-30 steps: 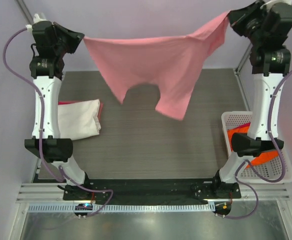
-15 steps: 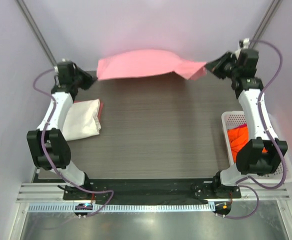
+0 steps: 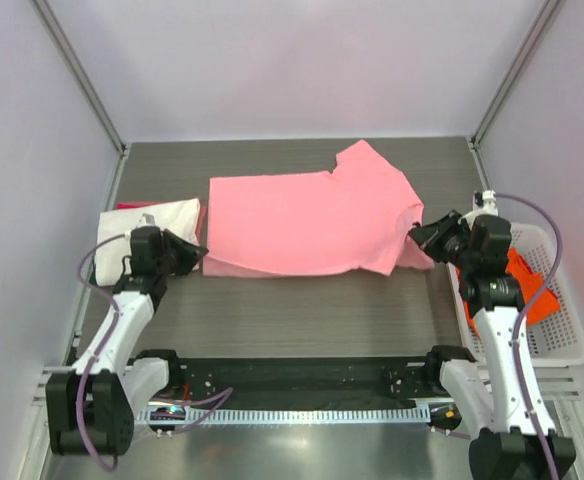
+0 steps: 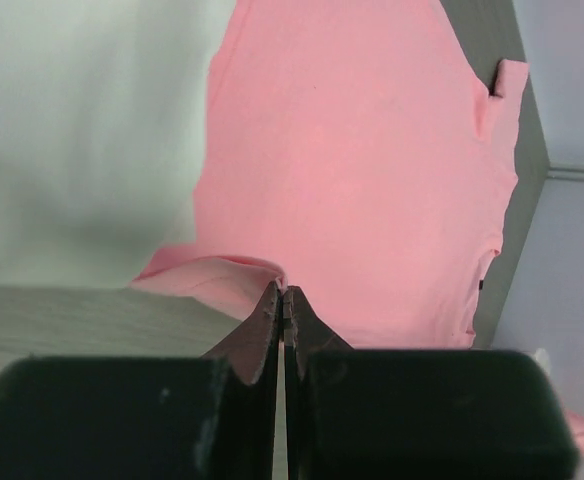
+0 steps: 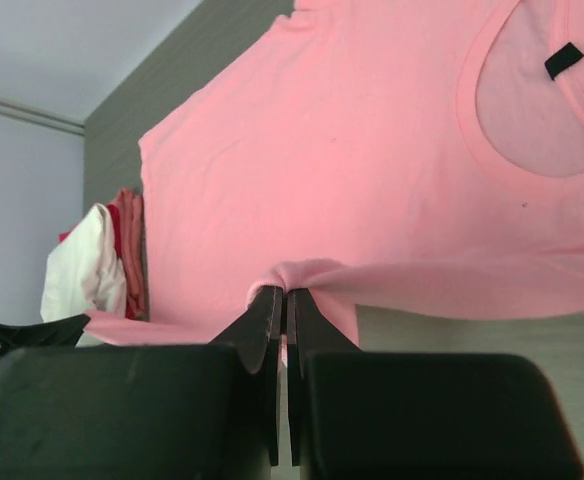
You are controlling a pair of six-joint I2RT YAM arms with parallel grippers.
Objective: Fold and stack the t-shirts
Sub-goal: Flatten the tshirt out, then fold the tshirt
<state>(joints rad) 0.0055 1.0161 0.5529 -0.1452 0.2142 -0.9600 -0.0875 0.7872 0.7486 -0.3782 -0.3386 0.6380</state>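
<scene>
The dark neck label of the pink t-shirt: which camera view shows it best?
The right wrist view: the label sits sharp inside the neck opening of the pink t-shirt. The top view shows the whole shirt, but no label. In the left wrist view it is too small to tell.

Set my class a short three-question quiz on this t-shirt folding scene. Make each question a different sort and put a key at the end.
1. True or false: the pink t-shirt hangs in mid-air.
2. Where is the orange t-shirt? A: in the white basket. B: on top of a folded pile. C: under the pink t-shirt.
3. Fill the gap: the left and right jaws are both ___ on the pink t-shirt's edge.
Key: 1 false; 2 A; 3 shut.
</scene>
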